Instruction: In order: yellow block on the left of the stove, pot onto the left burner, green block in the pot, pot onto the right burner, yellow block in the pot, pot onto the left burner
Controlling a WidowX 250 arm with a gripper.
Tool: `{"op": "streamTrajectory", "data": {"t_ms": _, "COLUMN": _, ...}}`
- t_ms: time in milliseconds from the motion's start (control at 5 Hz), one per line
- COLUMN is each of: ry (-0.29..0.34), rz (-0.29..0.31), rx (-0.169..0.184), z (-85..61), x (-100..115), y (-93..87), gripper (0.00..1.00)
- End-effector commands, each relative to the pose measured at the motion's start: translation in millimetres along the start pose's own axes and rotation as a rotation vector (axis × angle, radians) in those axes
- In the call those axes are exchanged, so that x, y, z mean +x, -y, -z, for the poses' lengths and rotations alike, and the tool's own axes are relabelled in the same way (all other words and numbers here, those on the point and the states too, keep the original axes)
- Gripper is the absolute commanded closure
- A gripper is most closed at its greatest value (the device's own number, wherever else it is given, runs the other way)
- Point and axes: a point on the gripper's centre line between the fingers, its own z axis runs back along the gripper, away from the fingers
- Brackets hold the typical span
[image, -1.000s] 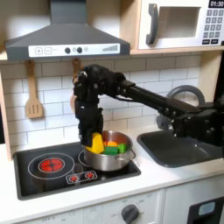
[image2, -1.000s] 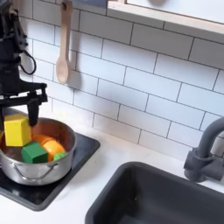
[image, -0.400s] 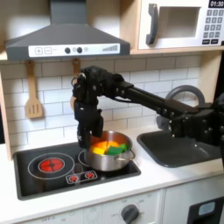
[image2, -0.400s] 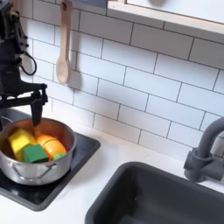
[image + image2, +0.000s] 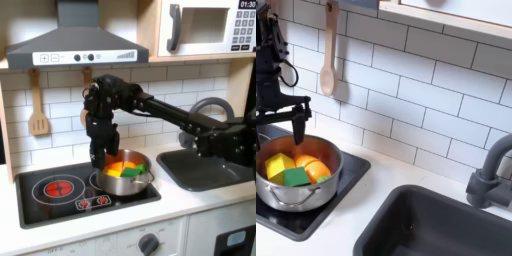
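The yellow block (image 5: 277, 165) is out of my gripper (image 5: 278, 124) now and lies in the pot (image 5: 296, 190), lower left of the second exterior view, beside the green block (image 5: 295, 177). My jaws are spread empty, still below the rim.

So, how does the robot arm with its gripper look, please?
The arm is matte black all over, built of boxy jointed segments with thicker blocks at the joints. The gripper is black too, with two thin straight fingers below a square body. No markings can be read.
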Motion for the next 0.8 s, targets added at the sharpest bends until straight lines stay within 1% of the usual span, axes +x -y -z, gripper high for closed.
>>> {"op": "streamTrajectory", "data": {"t_ms": 0, "ry": -0.011, "rz": 0.012, "rx": -0.022, "z": -5.7, "x": -13.0, "y": 6.6, "gripper": 0.0}}
{"op": "streamTrajectory", "data": {"t_ms": 200, "ry": -0.015, "rz": 0.015, "rx": -0.019, "z": -4.4, "x": -17.1, "y": 5.6, "gripper": 0.0}}
{"op": "streamTrajectory", "data": {"t_ms": 400, "ry": -0.021, "rz": 0.038, "rx": -0.007, "z": 1.7, "x": -24.3, "y": 13.7, "gripper": 0.0}}
{"op": "streamTrajectory", "data": {"t_ms": 600, "ry": -0.036, "rz": 0.038, "rx": 0.009, "z": 10.9, "x": -26.0, "y": 13.1, "gripper": 0.0}}
